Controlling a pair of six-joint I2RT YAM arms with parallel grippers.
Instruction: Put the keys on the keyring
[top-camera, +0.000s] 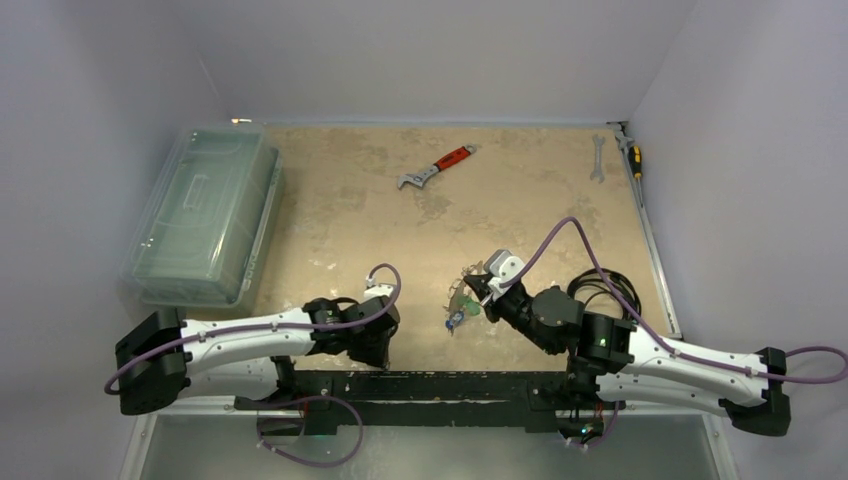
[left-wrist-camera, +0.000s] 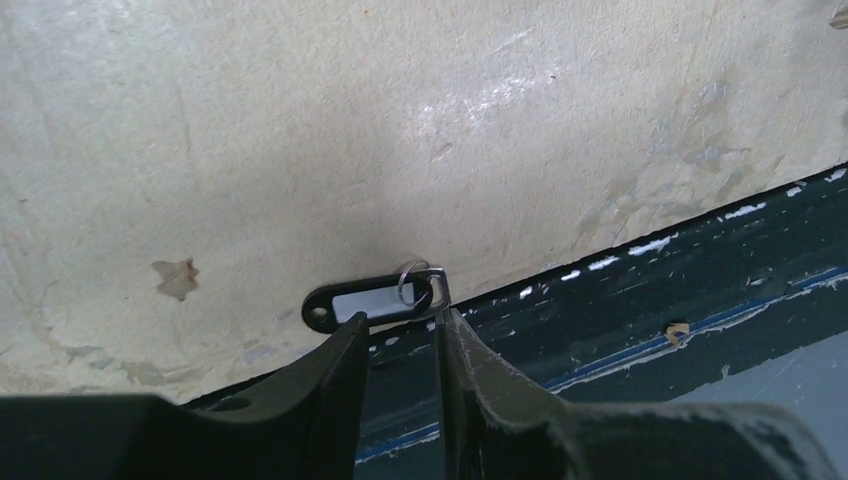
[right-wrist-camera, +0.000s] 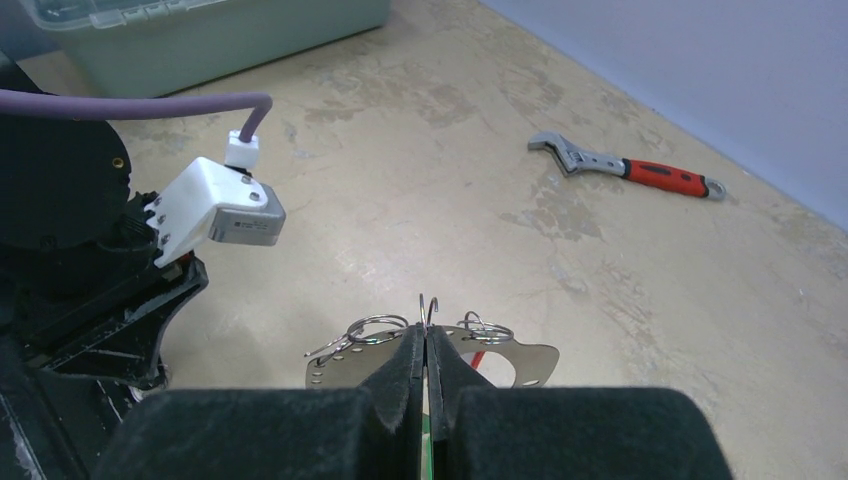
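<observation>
My right gripper (top-camera: 480, 289) (right-wrist-camera: 427, 335) is shut on the keyring (right-wrist-camera: 520, 358), a flat silvery plate with a wide opening and small wire rings along its top edge. In the top view the keyring (top-camera: 463, 292) hangs at the table's middle front, with a blue tag (top-camera: 455, 321) and a green tag (top-camera: 471, 308) under it. My left gripper (top-camera: 375, 338) (left-wrist-camera: 400, 335) is low at the near edge, jaws a little apart. Just past its fingertips lies a black-tagged key (left-wrist-camera: 372, 300) with a white label and a small ring; the right fingertip (left-wrist-camera: 450, 335) touches its silver end.
A red-handled wrench (top-camera: 437, 167) (right-wrist-camera: 625, 170) lies at the back middle. A spanner (top-camera: 598, 158) and a screwdriver (top-camera: 633, 158) lie at the back right. A clear plastic box (top-camera: 205, 215) stands at the left. A black rail (left-wrist-camera: 650, 300) runs along the near edge. Coiled black cable (top-camera: 605, 290) lies by the right arm.
</observation>
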